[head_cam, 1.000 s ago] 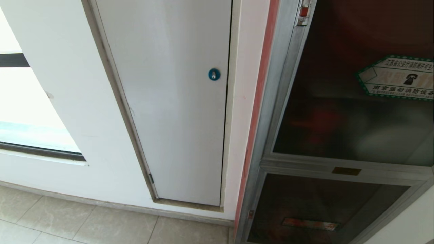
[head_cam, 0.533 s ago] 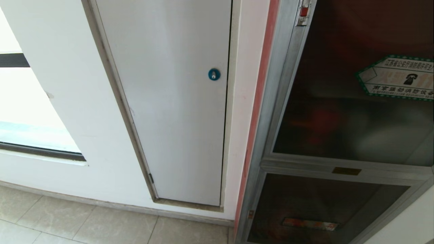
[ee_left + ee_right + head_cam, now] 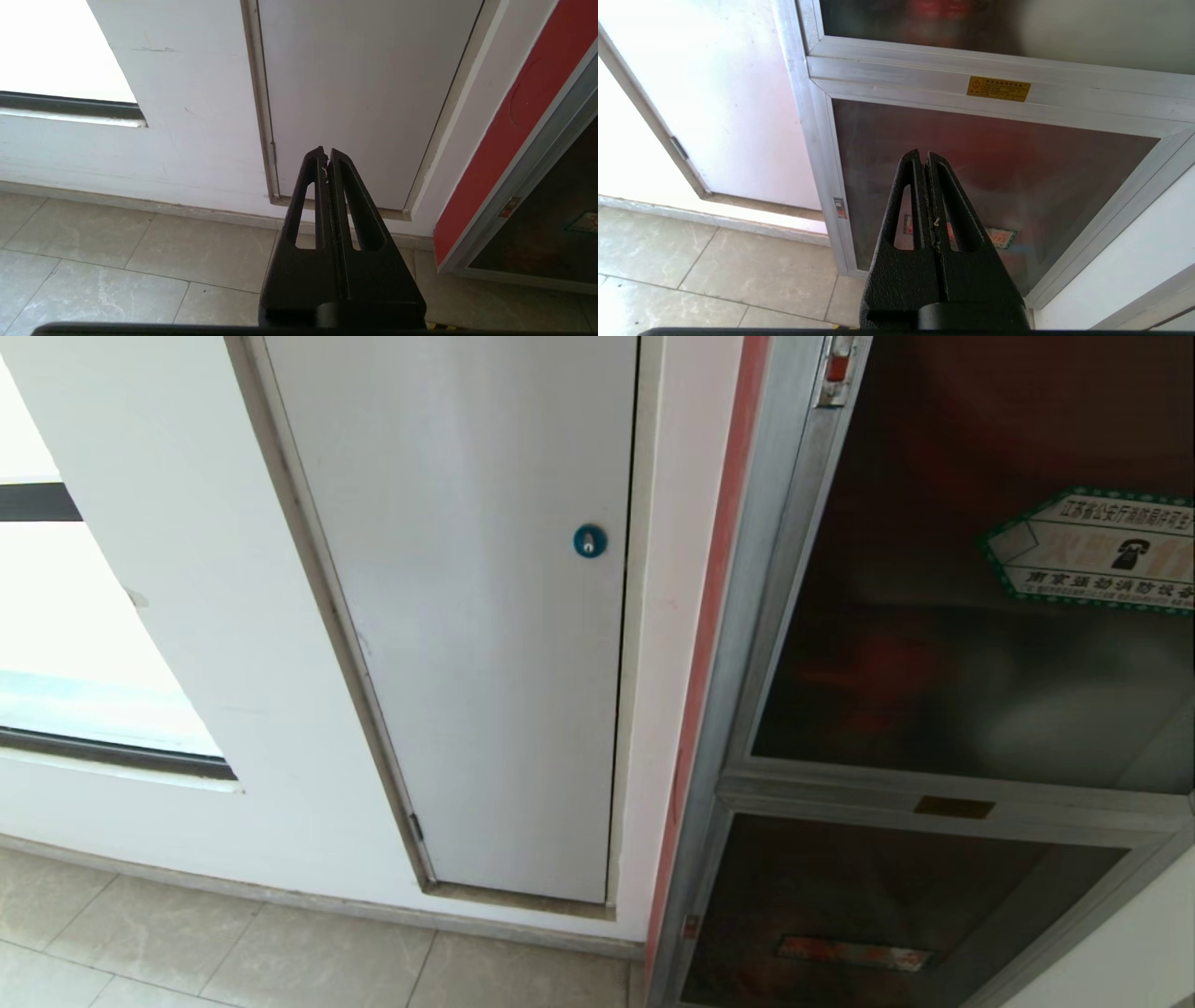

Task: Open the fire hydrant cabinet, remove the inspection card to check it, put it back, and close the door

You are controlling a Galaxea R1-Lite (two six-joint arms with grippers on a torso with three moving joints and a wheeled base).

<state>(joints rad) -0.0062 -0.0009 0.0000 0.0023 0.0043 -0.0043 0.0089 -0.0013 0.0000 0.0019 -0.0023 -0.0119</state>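
Hanging low over the beige floor tiles [image 3: 117,261], the left gripper [image 3: 326,156] and right gripper [image 3: 924,158] both have their fingers pressed together, holding nothing. Farther, on the right, the fire hydrant cabinet [image 3: 747,644] has its door [image 3: 934,644] closed. A green-bordered sticker [image 3: 1092,551] carries Chinese writing and a telephone sign; a small yellow label [image 3: 998,88] is too fine to read. On the left is a white panel [image 3: 467,616] with a blue lock [image 3: 589,540].

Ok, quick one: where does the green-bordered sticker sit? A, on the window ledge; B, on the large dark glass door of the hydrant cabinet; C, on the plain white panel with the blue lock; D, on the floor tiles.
B: the green-bordered sticker is stuck on the dark tinted glass of the door, above the grey crossbar, while the white panel carries only its small blue lock.
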